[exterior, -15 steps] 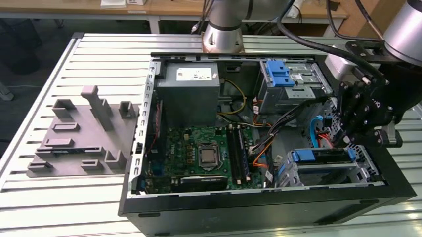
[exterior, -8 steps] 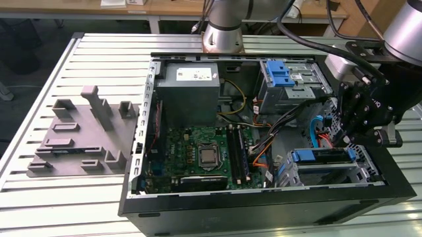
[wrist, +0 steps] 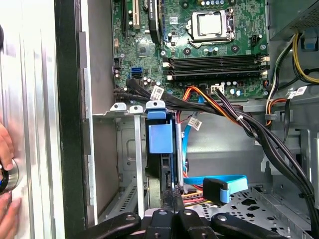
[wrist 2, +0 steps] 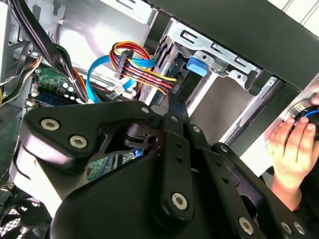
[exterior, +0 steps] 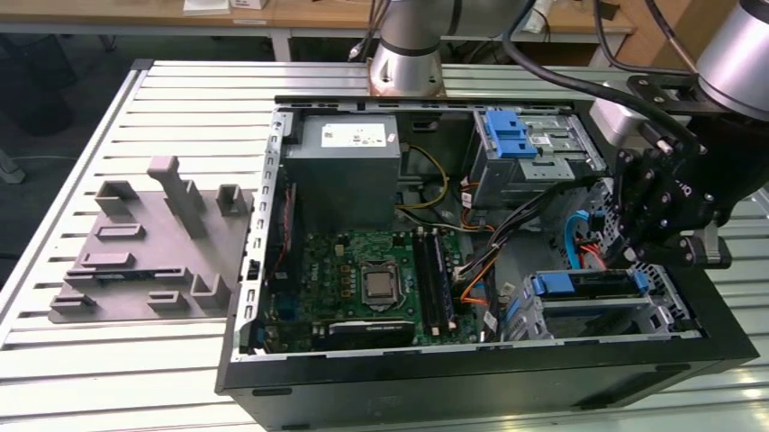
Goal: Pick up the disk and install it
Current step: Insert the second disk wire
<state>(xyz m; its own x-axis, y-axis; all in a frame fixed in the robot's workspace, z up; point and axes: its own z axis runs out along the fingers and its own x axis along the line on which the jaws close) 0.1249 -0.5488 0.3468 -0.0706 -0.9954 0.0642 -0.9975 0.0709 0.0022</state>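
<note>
Black claw (wrist: 172, 215) inside open computer case, fingertips narrow, nearly together at edge of blue-railed silver-grey disk (wrist: 162, 149) – disk seated upright in lower silver drive cage (exterior: 607, 306). Install step, final seating. Next move calls for gentle, square pressure.

A robot lab or workshop: an open black PC case (exterior: 481, 378) lies on a ribbed silver metal worktop (exterior: 180, 99), w/ a grey plastic parts holder (exterior: 144, 252) beside it and wooden desks (exterior: 301, 13) behind.
</note>
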